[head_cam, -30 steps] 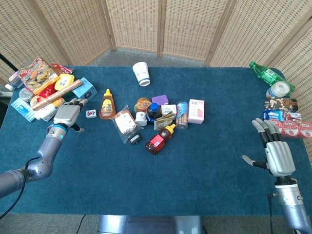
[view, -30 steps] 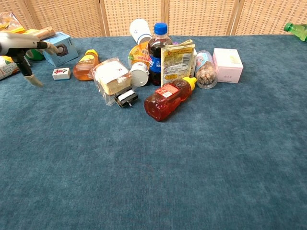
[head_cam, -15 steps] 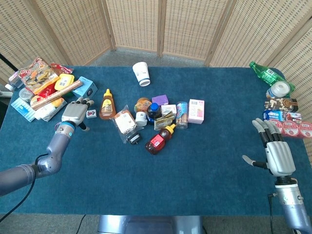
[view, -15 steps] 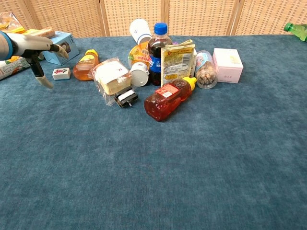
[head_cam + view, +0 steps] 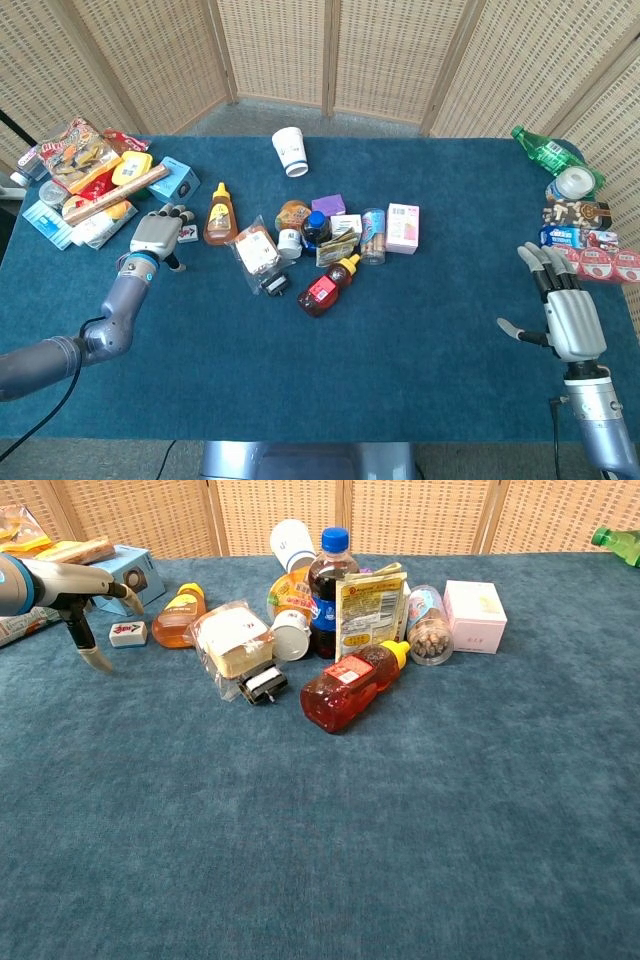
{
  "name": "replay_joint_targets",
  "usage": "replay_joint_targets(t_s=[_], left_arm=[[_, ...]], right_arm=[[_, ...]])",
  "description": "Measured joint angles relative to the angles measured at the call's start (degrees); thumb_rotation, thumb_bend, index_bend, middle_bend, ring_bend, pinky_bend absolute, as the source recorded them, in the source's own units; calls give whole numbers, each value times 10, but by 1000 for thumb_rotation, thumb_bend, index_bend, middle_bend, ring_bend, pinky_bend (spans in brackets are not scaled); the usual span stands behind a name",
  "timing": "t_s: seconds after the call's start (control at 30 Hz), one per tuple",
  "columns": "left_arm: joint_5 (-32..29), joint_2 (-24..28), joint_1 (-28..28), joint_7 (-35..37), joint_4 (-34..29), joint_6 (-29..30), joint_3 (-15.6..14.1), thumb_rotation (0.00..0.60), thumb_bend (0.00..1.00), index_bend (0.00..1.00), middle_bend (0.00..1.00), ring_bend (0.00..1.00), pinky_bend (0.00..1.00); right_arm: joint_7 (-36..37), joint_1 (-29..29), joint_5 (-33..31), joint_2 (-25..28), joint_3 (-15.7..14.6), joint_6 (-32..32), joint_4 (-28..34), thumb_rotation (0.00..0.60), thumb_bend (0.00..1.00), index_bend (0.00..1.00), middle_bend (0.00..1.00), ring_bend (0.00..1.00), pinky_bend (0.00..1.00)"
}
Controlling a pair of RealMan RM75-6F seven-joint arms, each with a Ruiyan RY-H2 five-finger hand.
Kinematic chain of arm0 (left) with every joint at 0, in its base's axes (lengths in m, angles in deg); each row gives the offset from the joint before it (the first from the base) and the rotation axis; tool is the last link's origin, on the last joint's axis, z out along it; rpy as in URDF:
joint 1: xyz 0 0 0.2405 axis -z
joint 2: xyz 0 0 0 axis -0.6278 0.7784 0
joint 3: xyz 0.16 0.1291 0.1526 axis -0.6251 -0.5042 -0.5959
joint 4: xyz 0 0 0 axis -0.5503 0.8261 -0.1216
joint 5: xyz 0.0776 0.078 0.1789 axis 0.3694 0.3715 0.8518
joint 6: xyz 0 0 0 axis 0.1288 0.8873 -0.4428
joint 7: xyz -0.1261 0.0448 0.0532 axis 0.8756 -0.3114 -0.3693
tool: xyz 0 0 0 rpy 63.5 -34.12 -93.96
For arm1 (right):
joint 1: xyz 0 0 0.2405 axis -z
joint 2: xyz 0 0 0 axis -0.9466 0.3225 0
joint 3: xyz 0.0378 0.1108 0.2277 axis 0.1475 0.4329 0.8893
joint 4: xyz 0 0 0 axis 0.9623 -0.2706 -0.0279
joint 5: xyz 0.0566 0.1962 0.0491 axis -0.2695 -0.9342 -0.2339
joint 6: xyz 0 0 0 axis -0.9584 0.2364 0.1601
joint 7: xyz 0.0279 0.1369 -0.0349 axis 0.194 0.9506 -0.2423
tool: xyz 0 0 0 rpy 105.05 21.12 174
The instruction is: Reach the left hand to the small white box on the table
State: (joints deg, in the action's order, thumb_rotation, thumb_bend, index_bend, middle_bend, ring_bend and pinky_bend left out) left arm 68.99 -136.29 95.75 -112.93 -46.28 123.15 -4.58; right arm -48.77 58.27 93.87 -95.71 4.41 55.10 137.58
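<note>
The small white box (image 5: 188, 233) (image 5: 127, 633) with a red mark lies flat on the blue cloth, left of the honey bottle (image 5: 218, 213). My left hand (image 5: 155, 237) (image 5: 75, 585) hovers palm down just left of the box, fingers apart and holding nothing. In the chest view its thumb hangs down a little left of the box, and its fingertips (image 5: 128, 588) reach above it. I cannot tell whether it touches the box. My right hand (image 5: 565, 312) hovers open near the table's right edge, far from the box; only the head view shows it.
A blue carton (image 5: 128, 578) and a heap of snack packets (image 5: 85, 180) lie behind and left of the left hand. A cluster of bottles, packets and a pink box (image 5: 402, 227) fills the middle. More bottles and cups (image 5: 575, 215) stand at the far right.
My left hand has moved to the right, from beside the snack heap to just next to the small white box. The right hand has not moved.
</note>
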Motion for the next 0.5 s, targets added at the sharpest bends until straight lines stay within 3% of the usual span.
replay_joint_targets(t_s=[0.37, 0.5], left_arm=[[-6, -12, 6, -8, 15, -3, -10, 600, 154, 217, 0, 0, 172], [-2, -13, 8, -9, 15, -2, -11, 600, 155, 283, 0, 0, 172]], right_arm=[[4, 1, -1, 0, 1, 0, 0, 600, 0, 0, 0, 0, 0], [5, 1, 0, 0, 1, 1, -1, 600, 0, 0, 0, 0, 0]])
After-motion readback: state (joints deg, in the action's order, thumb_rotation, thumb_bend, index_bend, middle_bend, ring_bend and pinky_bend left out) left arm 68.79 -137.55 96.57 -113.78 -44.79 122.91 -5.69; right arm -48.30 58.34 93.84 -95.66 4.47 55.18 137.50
